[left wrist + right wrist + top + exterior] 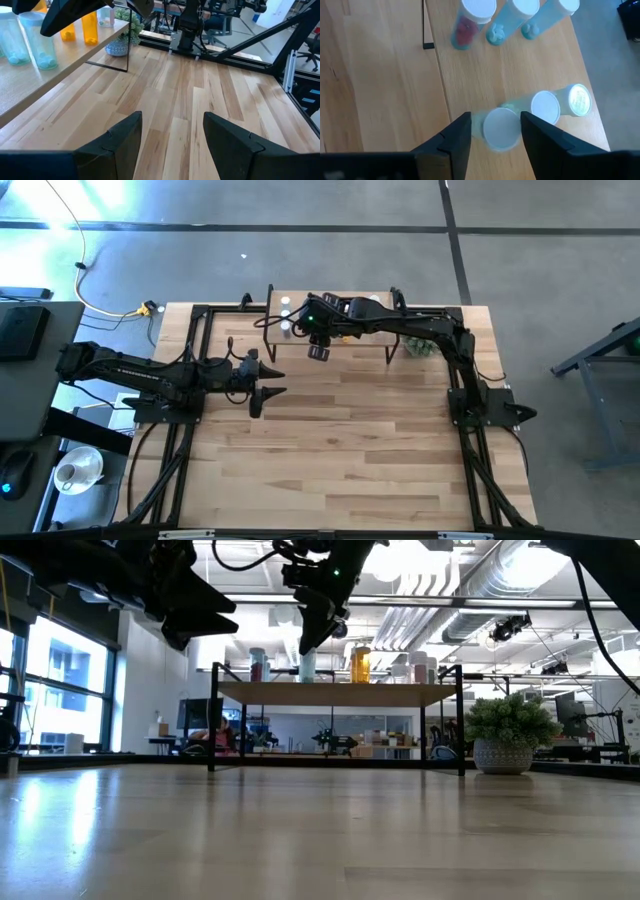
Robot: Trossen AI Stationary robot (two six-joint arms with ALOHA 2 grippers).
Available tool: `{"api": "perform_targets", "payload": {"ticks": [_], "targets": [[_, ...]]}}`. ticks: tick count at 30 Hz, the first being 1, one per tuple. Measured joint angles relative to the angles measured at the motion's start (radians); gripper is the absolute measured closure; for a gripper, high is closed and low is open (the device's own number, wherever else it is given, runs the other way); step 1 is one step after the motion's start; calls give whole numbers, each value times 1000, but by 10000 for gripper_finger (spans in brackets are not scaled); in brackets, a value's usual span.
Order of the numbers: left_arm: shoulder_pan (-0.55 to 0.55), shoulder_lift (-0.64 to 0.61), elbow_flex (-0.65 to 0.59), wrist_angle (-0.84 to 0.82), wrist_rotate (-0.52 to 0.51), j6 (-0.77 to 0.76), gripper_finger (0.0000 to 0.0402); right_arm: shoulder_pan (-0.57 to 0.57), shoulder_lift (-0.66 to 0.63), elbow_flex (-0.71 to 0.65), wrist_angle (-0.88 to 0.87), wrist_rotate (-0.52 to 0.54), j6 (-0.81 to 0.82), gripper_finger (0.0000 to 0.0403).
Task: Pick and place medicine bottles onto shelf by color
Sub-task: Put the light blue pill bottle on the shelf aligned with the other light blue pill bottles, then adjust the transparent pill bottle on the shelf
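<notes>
Right gripper [491,131] hovering over shelf [520,70], fingers parted around a standing light-blue bottle [499,129] | bottle probably light, rigid, slick; gripping mid-body is safest | left gripper [172,137] waiting open.

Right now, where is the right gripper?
In the high view the right gripper is over the shelf, just left of its middle; its wrist view shows its open fingers either side of a white-capped light-blue bottle standing there.

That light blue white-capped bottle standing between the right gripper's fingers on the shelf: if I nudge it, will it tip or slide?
Probably tip: the light blue pill bottle is a tall, narrow cylinder standing upright on the light-wood shelf. It looks light, apparently thin translucent plastic. The right gripper has its fingers around it, and a neighbouring white-capped bottle stands close enough to be knocked.
</notes>
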Motion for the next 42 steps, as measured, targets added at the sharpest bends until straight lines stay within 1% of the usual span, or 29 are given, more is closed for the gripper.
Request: {"api": "perform_targets", "payload": {"ticks": [9, 18, 24, 32, 34, 37, 40, 42], "targets": [[0, 0, 0, -4, 0, 0, 202, 2, -4, 7, -11, 0, 0, 240], [0, 0, 0, -4, -1, 0, 202, 2, -44, 8, -31, -4, 26, 240], [0, 0, 0, -4, -1, 0, 202, 2, -99, 8, -38, -6, 50, 240], [0, 0, 0, -4, 0, 0, 202, 2, -219, 9, -46, -2, 125, 240], [0, 0, 0, -4, 0, -2, 202, 0, -250, 9, -54, 24, 155, 240], [0, 0, 0, -4, 0, -3, 202, -4, -294, 9, -91, 101, 193, 240], [0, 0, 0, -4, 1, -3, 202, -20, -324, 9, -155, 167, 248, 240], [0, 0, 0, -5, 0, -3, 202, -37, -341, 9, -212, 190, 298, 240]]}}
